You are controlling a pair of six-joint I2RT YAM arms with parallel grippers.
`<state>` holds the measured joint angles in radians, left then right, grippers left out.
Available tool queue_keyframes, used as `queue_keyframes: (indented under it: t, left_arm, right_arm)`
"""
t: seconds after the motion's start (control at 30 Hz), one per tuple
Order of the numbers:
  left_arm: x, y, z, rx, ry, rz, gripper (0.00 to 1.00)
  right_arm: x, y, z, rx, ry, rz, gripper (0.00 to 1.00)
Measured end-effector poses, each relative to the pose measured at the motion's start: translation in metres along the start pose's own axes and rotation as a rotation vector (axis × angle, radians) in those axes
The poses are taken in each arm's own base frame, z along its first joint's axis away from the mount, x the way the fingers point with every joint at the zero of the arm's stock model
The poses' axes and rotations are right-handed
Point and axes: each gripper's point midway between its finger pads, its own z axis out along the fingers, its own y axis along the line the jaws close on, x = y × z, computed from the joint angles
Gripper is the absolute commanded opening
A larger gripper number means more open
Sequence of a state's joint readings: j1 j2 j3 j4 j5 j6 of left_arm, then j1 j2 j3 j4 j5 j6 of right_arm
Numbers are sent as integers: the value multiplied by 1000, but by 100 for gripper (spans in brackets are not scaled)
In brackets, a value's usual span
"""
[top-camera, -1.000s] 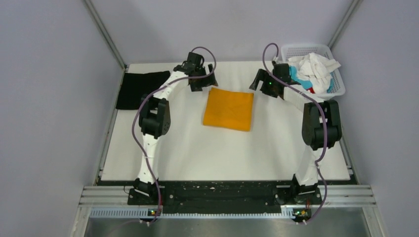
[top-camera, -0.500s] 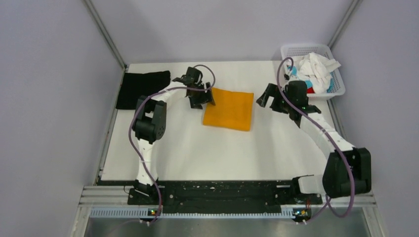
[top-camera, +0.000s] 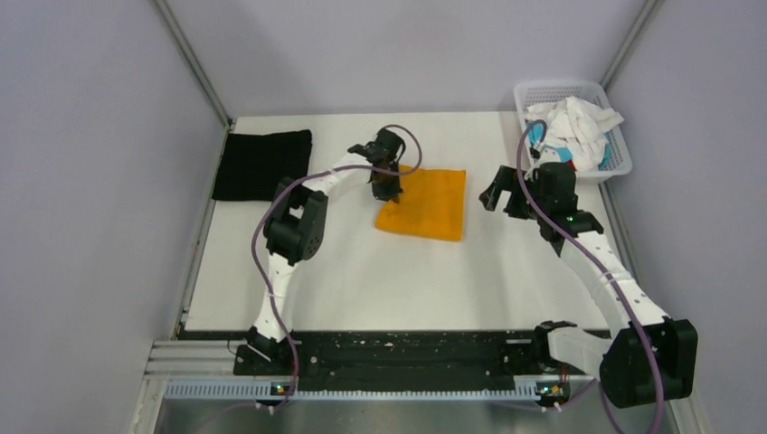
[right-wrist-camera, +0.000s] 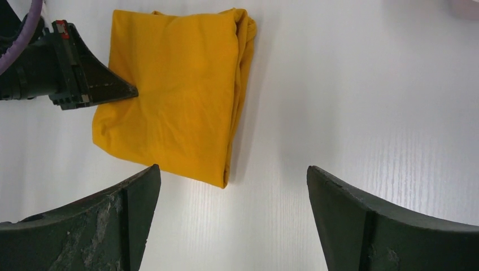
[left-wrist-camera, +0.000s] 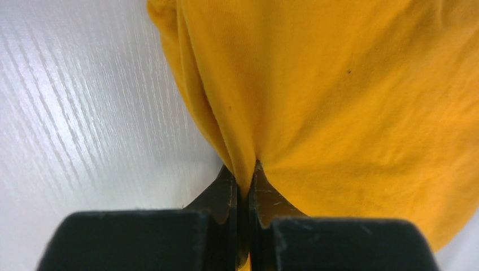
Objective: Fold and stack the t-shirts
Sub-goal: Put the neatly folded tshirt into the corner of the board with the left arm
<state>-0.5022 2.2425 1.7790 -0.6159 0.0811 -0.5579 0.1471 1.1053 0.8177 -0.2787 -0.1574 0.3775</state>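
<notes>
Fingers of neither gripper touch the black t-shirt (top-camera: 262, 163), which lies folded flat at the far-left corner of the table (top-camera: 362, 271).

To its right, the left gripper (left-wrist-camera: 243, 180) is pinched tight on a ridge of cloth at the left edge of the mustard-orange t-shirt (top-camera: 427, 204). This shirt lies folded near the table's middle.

- Risk: the pinch sits at the very fingertips. A pull may slip off it.
- Risk: the pinch may hold only the upper layers. Lifting or dragging from this one edge would then open the fold.

Further right, the right gripper (top-camera: 506, 190) hovers with its fingers spread wide, holding nothing, apart from the shirt's right edge.

- Risk: that edge has no support and may trail or bunch.

At the far right, white t-shirts (top-camera: 579, 122) lie heaped in the basket (top-camera: 561, 88).
</notes>
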Motion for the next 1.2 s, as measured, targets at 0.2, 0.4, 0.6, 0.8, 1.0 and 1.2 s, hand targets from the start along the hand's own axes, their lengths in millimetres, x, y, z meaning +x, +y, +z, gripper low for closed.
queue_keyframes:
  t: [0.2, 0.4, 0.6, 0.8, 1.0, 1.2]
  left_arm:
    - [-4, 9, -4, -177, -55, 41, 0]
    - [-19, 53, -16, -403, -132, 98, 0]
    - [-37, 106, -41, -554, -162, 180, 0]
    - [-88, 143, -91, -639, -281, 222, 0]
    - [-136, 173, -143, -729, -396, 270, 0]
    - [-170, 201, -178, -788, -452, 279, 0]
  right_arm:
    - [3, -9, 1, 39, 5, -24, 99]
    - [12, -15, 8, 54, 43, -36, 99]
    - [13, -19, 9, 72, 45, -43, 99]
    - [9, -25, 8, 111, 25, -54, 99]
    - [1, -27, 3, 123, -17, -63, 99]
    - [-4, -31, -6, 150, -60, -77, 99]
